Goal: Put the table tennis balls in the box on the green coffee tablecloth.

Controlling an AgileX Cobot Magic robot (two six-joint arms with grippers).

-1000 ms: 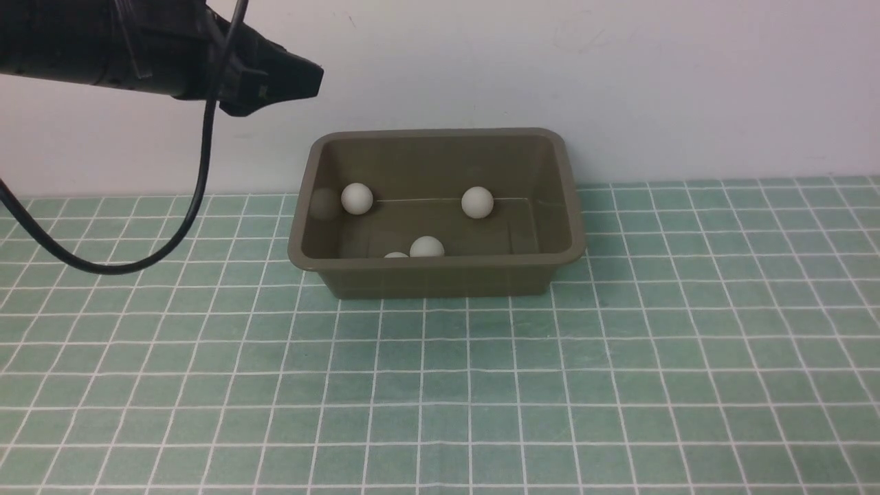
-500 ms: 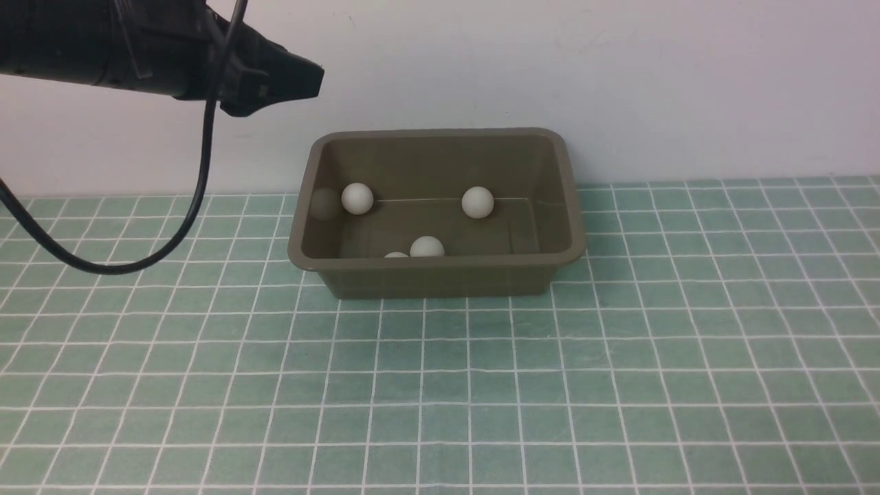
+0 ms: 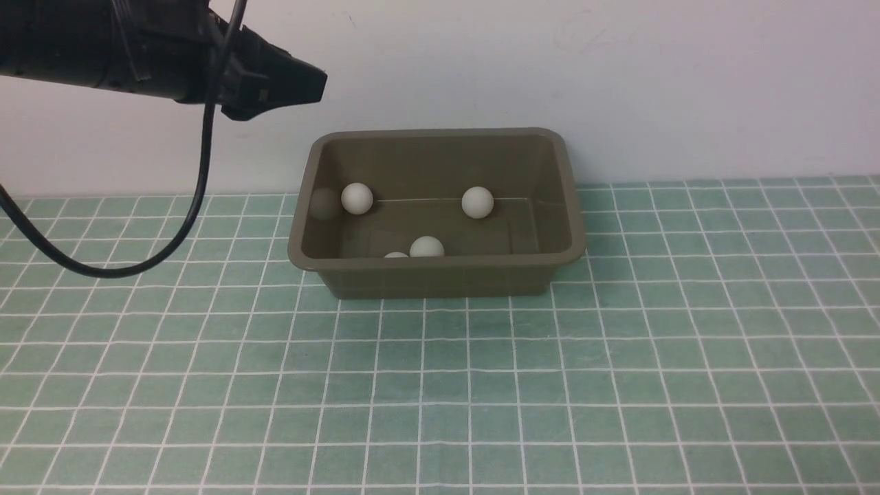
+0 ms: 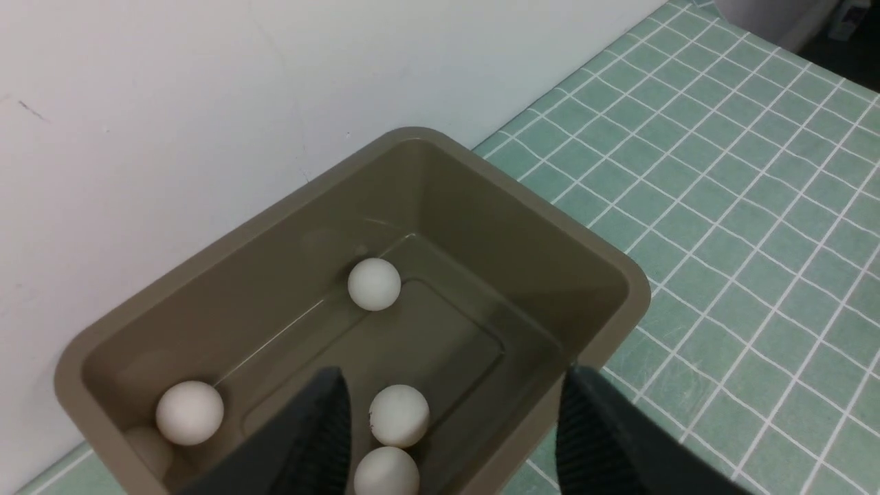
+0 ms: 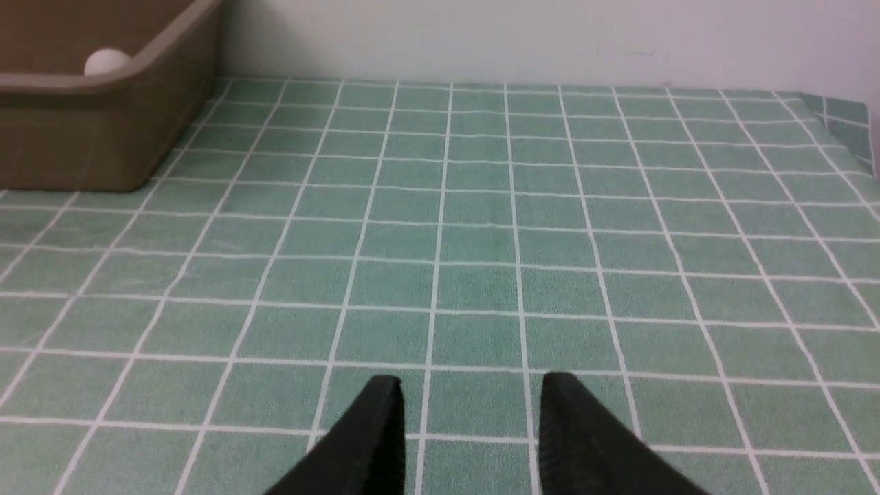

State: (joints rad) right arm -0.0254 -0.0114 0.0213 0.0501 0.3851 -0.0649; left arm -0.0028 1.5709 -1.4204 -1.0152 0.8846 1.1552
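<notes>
inside olive plastic box, matte white balls

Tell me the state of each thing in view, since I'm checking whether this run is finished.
table tennis balls: four, all lying loose inside the box, none held
box: upright on the cloth, open top
green coffee tablecloth: spread flat, no balls seen on it
left gripper: fingers open, empty, above the box
right gripper: fingers slightly apart, empty, low over the cloth
</notes>
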